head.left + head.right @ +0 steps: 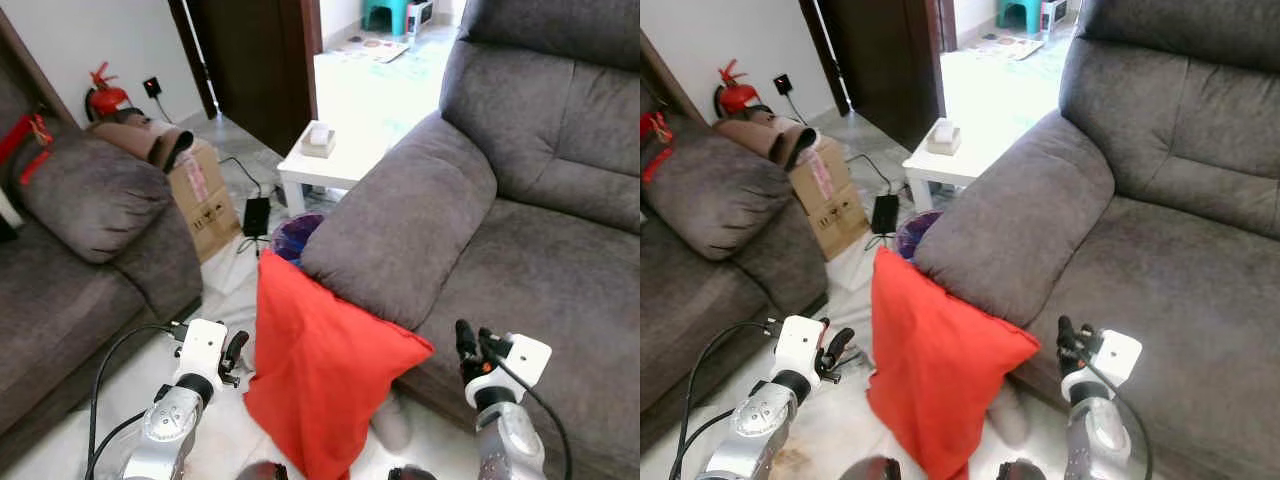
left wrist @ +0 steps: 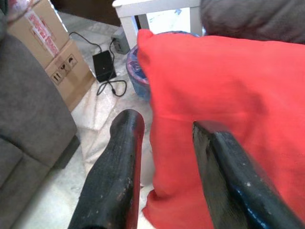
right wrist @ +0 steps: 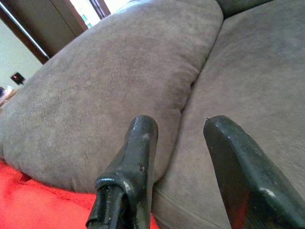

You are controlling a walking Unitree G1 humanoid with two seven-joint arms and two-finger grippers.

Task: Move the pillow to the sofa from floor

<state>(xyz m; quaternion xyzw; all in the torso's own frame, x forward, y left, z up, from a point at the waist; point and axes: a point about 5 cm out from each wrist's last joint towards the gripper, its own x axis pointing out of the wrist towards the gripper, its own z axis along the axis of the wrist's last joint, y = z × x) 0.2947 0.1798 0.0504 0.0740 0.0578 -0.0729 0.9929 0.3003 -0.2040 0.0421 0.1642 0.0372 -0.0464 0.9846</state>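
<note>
While it stands on the pale marble-patterned floor [image 1: 225, 290], the red pillow [image 1: 320, 380] leans upright against the front of the grey sofa [image 1: 540, 250], its top edge resting against the sofa's fat rounded armrest [image 1: 405, 225]. Its cloth is smooth and plain, creased in soft folds, while the sofa is covered in a napped, suede-like fabric with stitched seams between seat and back.

At the pillow's left edge is the left gripper [image 2: 164, 143]; its two black, scuffed fingers [image 2: 119, 167] are spread apart with nothing between them, one before the floor, the other before the red cloth. Over the sofa seat beside the armrest, the right gripper [image 3: 178, 143] is likewise parted and holds nothing.

Behind the pillow a round blue-purple bin [image 1: 295, 235] is partly hidden; what it holds cannot be made out. A small white table [image 1: 325, 170] beyond it carries a little box [image 1: 318, 140]. A brown cardboard carton [image 1: 200, 195] stands by a second grey sofa [image 1: 80, 260] on the left, with a rolled brown bundle [image 1: 150, 140] on top. A black power brick [image 1: 256, 215] and cables lie on the floor between them, and a red fire extinguisher [image 1: 105, 98] sits against the wall
</note>
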